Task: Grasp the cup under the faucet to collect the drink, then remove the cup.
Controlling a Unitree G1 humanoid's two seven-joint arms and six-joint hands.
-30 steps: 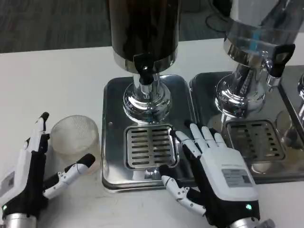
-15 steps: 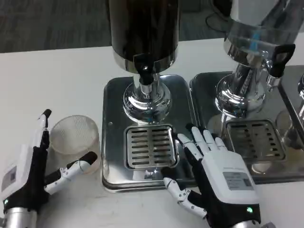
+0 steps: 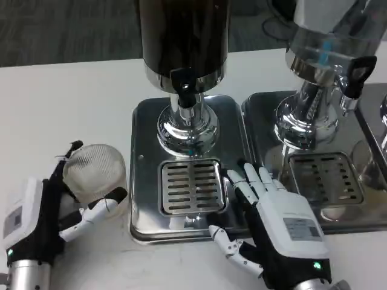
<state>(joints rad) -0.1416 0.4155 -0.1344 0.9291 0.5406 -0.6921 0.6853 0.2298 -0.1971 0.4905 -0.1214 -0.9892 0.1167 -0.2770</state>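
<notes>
Nearest, the right hand [image 3: 275, 226] lies flat with fingers spread on the steel tray [image 3: 145, 121] beside the slotted grate [image 3: 191, 186]; the left hand [image 3: 45, 211] curls its fingers around the ribbed clear cup [image 3: 94, 169] on the white surface [image 3: 60, 103], left of the tray; beyond, the black faucet [image 3: 184, 84] juts from the dark dispenser [image 3: 183, 33].

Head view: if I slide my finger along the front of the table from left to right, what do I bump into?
Left hand → cup, with the hand's fingers around it → drip grate of the dark dispenser → right hand → second drip grate.
</notes>
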